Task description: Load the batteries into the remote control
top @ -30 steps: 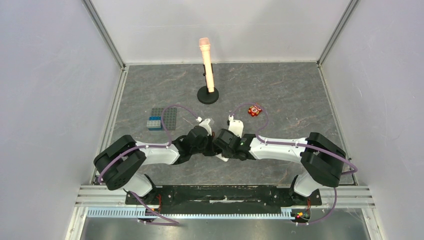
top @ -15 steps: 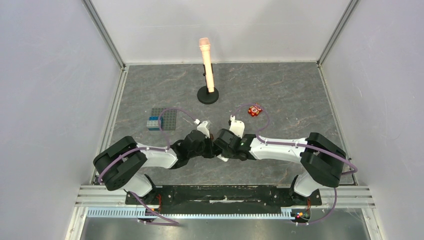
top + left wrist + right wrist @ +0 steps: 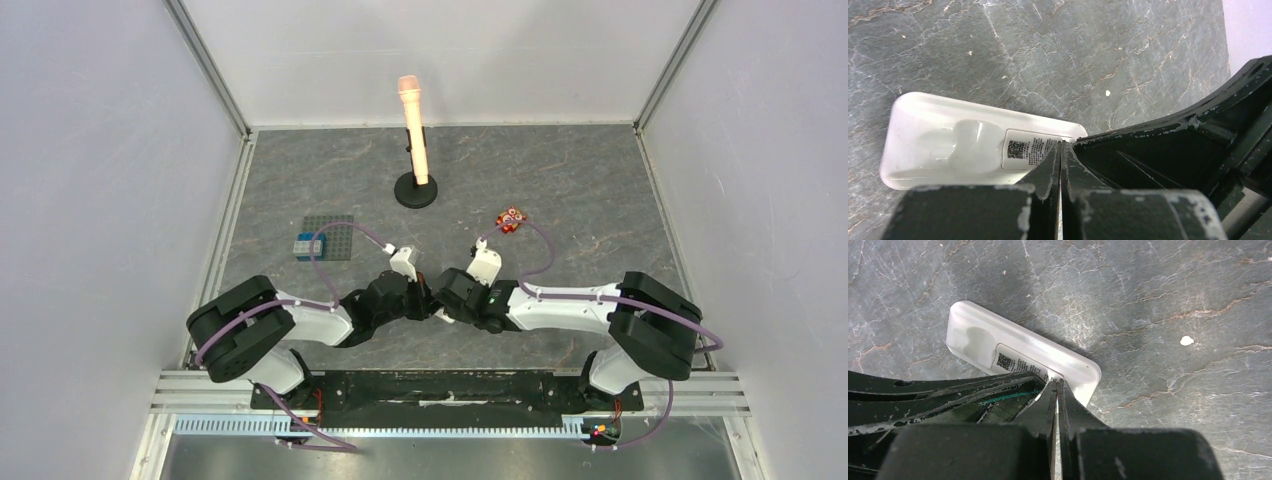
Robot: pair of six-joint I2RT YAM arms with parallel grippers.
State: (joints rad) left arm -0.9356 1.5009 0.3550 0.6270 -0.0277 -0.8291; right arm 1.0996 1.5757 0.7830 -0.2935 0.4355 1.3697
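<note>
Plain white walls (image 3: 90, 180) enclose a dark grey marbled table (image 3: 600, 190).

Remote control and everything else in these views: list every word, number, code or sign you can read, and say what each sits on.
The sticker on the upturned back of the remote control: a square scan code and several lines of fine print, all too small and blurred to read.
The red block in the top view: white circles only; any writing is too small to tell.
No text can be quoted from any view.
</note>
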